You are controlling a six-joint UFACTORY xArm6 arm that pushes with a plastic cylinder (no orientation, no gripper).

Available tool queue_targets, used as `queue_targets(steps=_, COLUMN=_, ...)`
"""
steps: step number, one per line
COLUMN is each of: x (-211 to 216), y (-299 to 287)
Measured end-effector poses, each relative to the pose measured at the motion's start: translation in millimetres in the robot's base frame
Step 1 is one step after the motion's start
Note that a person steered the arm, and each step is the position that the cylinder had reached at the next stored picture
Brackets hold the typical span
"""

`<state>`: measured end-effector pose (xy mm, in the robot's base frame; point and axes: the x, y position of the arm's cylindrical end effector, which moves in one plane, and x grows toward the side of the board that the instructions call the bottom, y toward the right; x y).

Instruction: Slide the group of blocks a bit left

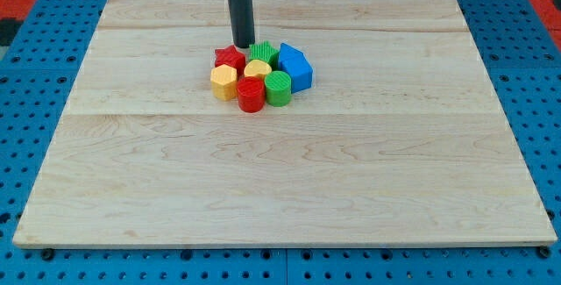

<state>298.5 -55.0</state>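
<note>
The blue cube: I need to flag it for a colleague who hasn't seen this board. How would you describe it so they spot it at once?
On the wooden board, look at the tight cluster of blocks just above the centre, right below my tip. The blue cube sits at the cluster's right edge, beside the two green blocks. It is the larger of the two blue pieces and the largest there.

the bench (280,180) is a pale wooden board lying on a blue surface with holes (35,74). on it, near the view's top, one tight cluster lies: a red star block (230,57), a yellow hexagon block (223,82), a red cylinder block (251,95), a yellow block (257,69), two green blocks (278,89) (262,53) and two blue blocks (295,67). they touch each other.
</note>
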Motion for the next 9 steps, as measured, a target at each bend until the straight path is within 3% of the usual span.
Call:
queue_targets(steps=1, x=-19, y=24)
queue_targets(steps=2, x=-17, y=93)
queue_targets(steps=3, x=28, y=133)
queue_targets(steps=4, x=78, y=138)
queue_targets(steps=9, x=85, y=107)
